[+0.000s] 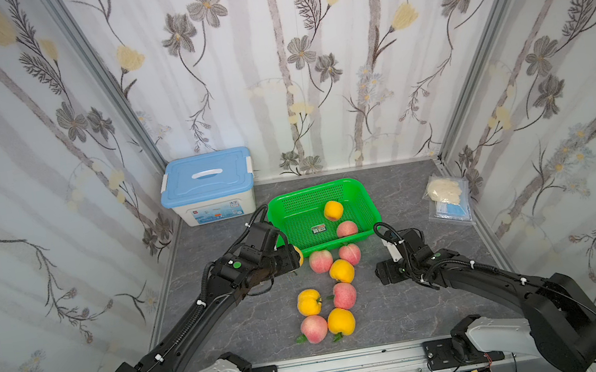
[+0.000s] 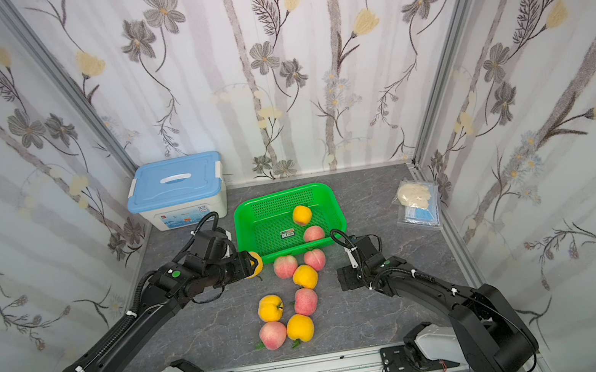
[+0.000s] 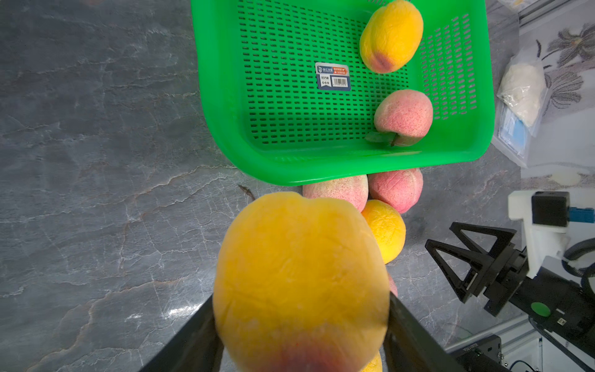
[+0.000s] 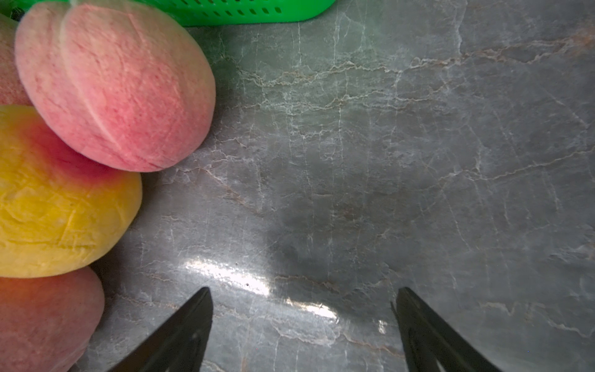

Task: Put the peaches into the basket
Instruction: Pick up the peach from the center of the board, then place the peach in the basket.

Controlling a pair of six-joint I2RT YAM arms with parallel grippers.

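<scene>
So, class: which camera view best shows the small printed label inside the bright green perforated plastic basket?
The left wrist view: the small printed label sits close on the floor of the green perforated basket, barcode visible. In both top views the label is a tiny patch. The right wrist view shows basket wall, no label.

Basket (image 1: pixel 309 189) mid-frame, two peaches (image 1: pixel 333 210) in it; seven peaches (image 1: pixel 341 271) on table (image 1: pixel 252 321) just below; storage box (image 1: pixel 208 188) upper left, bag (image 1: pixel 448 198) right

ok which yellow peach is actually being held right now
The yellow peach clamped in the left hand, just outside the basket's near corner. The other yellow peaches sit free: one in the basket, three on the table.
</scene>
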